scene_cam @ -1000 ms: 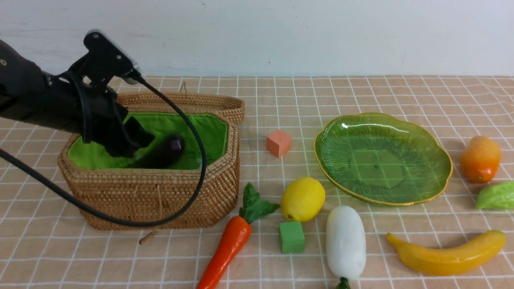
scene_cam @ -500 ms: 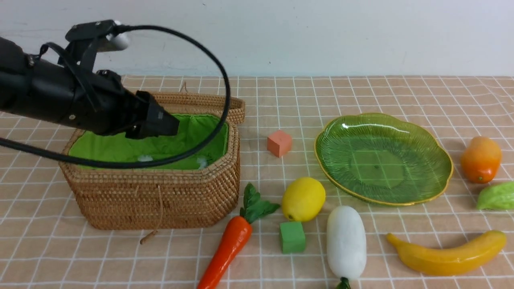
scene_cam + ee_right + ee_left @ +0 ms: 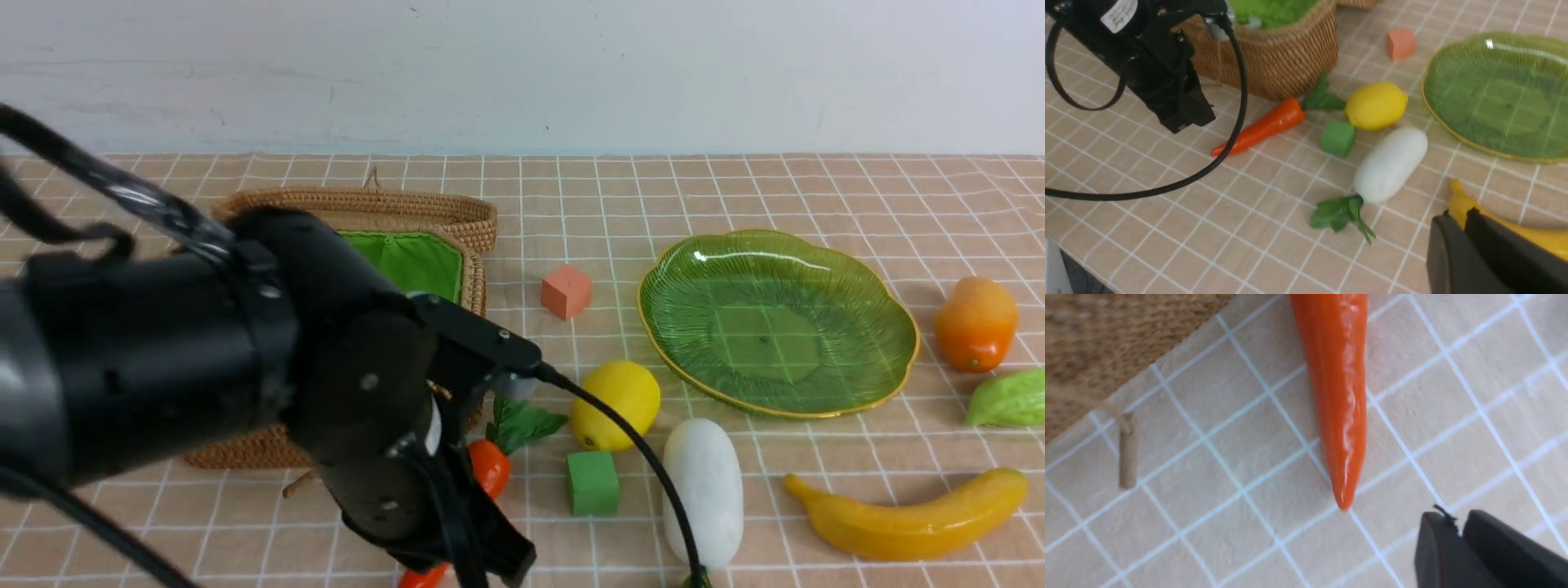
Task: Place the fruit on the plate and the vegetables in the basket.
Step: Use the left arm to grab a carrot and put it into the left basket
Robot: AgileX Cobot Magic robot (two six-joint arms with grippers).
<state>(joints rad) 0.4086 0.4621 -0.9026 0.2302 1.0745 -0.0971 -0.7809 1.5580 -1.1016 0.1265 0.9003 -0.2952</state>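
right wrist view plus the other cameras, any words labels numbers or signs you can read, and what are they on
White sticker on the left arm, seen in the right wrist view: a few lines of dark print, too small and blurred to read.
Nothing else in the front view or either wrist view carries any writing, number or sign.

There are three fruits (lemon [image 3: 614, 406], banana [image 3: 906, 523], mango [image 3: 976, 322]), three vegetables (carrot [image 3: 1261, 128], radish [image 3: 710, 482], leafy green [image 3: 1011, 398]), one pink cube [image 3: 566, 291], one green cube [image 3: 593, 483], one plate [image 3: 775, 322], one basket [image 3: 1286, 61].
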